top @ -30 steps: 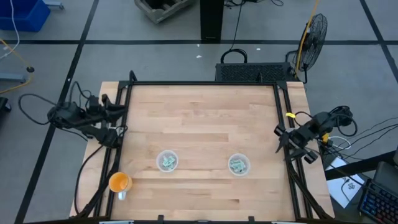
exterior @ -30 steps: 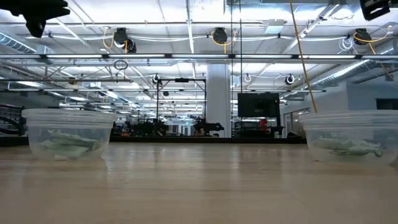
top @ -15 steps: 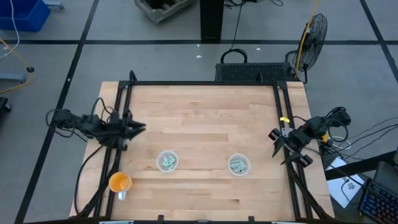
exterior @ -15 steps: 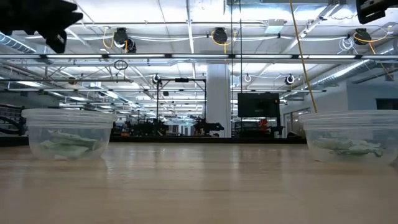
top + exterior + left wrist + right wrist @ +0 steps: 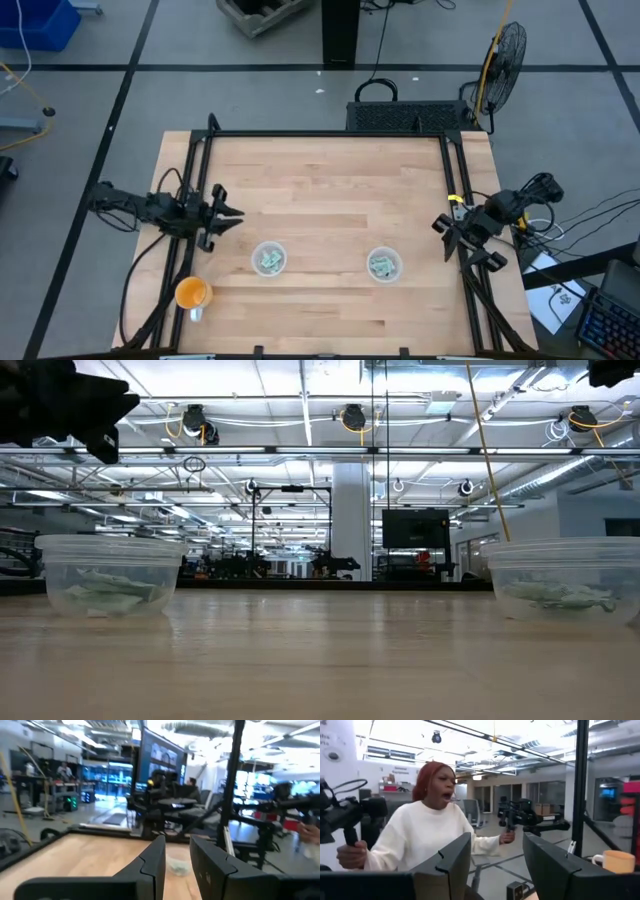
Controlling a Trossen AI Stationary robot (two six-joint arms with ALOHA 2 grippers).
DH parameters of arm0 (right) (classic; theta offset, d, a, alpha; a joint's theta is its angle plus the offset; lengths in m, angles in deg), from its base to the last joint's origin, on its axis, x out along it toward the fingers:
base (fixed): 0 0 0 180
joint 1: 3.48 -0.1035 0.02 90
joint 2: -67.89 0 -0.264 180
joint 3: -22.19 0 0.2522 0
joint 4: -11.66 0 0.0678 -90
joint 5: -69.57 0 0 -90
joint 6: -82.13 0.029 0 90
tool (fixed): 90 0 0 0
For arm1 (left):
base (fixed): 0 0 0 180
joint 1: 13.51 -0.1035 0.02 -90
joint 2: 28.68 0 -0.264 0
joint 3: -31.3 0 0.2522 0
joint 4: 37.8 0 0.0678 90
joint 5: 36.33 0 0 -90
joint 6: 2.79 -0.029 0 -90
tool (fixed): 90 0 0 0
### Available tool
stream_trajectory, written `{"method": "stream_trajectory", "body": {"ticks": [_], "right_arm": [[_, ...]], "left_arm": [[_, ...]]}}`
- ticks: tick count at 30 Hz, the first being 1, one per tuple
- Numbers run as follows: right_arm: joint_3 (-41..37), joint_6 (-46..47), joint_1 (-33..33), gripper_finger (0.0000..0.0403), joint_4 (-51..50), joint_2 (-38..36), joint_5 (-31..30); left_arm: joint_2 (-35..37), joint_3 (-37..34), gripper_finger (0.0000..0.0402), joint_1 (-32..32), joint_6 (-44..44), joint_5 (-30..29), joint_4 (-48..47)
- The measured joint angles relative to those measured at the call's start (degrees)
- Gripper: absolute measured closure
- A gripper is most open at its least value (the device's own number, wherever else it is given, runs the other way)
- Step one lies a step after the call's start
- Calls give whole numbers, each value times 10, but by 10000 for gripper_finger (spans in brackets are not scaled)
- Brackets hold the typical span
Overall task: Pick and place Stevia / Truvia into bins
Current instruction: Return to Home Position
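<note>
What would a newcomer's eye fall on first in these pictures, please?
The left cup and right cup, both clear, sit side by side on the wooden table, each holding pale green packets. An orange cup stands by the table's left edge. The left end effector and right end effector hang over opposite table edges, both empty.

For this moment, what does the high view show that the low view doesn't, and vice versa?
Only the high view: the orange cup at a corner of the table on the left arm's side, and both pincers whole, open and empty, the left pincer over the table's left edge, the right pincer at its right edge. Only the low view: the cups' clear walls side-on and, beyond the table, a dark screen. Both: the left cup and the right cup, each holding pale green packets.
</note>
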Motion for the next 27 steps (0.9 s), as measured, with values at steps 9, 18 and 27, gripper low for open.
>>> {"method": "stream_trajectory", "body": {"ticks": [9, 18, 27], "right_arm": [[0, -50, 30, 232, -47, 0, -35], [-2, -47, 77, 231, -82, 0, -51], [-54, -35, 93, 231, -3, 0, -15]], "left_arm": [[0, 0, 309, -92, -5, 69, 6], [0, 0, 309, -163, 26, 124, -24], [0, 0, 309, -194, 22, 139, -20]]}}
